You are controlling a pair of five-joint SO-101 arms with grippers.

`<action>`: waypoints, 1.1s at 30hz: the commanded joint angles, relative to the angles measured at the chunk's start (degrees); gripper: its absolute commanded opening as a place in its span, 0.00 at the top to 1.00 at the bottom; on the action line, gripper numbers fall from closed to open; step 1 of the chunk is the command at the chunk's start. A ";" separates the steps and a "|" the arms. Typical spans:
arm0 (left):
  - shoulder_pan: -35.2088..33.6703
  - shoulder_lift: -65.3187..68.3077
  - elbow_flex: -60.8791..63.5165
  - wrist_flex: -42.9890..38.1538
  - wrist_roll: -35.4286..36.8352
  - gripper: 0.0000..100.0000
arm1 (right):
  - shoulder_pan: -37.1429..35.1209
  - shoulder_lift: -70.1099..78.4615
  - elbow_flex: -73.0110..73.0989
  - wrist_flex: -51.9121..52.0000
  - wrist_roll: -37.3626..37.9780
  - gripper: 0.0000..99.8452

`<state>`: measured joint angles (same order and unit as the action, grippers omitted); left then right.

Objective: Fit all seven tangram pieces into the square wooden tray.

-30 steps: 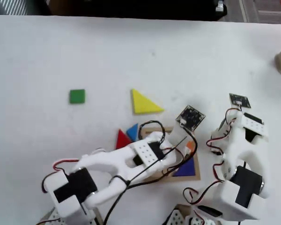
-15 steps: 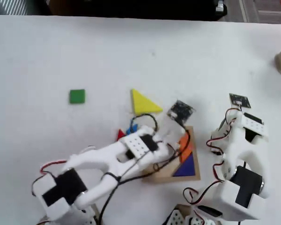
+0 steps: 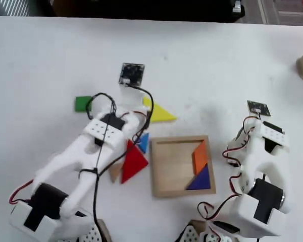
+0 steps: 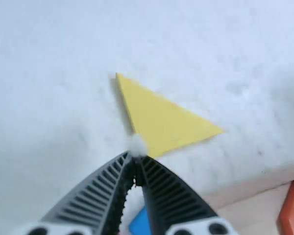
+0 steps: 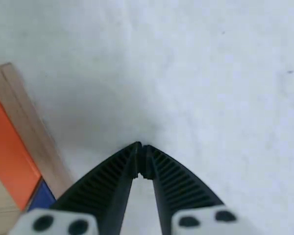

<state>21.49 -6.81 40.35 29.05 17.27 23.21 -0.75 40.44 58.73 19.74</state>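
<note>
- Left gripper: jaws pressed together with nothing between them, tips at the near edge of the yellow triangle.
- Green square: flat on the table, farthest left, apart from the other pieces.
- Red triangle: on the table just left of the tray, partly under the left arm.
- Blue triangle: small, just beyond the red one, outside the tray.
- Yellow triangle: on the table past the tray's far left corner, not touching it.
- Tray: holds an orange piece and a purple triangle, both against its right wall; its other floor is bare wood.
- Right gripper: jaws closed and empty, over bare table just beside the tray's rim.
</note>
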 commanded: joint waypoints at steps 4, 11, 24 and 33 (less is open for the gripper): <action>-3.65 -2.95 -0.44 -2.02 0.62 0.98 | 0.57 -0.31 -1.05 0.22 0.88 0.98; -7.25 -3.03 -0.97 -2.11 0.62 0.98 | -1.36 -0.40 -0.70 0.31 3.25 0.98; -29.67 -2.77 -4.48 -4.40 9.76 0.98 | -1.36 -0.40 -0.70 0.22 3.25 0.98; -33.80 -2.95 -0.09 -4.84 9.58 0.98 | -1.36 -0.40 -0.70 0.22 3.25 0.98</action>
<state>-9.01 -7.16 39.38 25.80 26.15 22.68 -0.75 40.44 58.73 22.20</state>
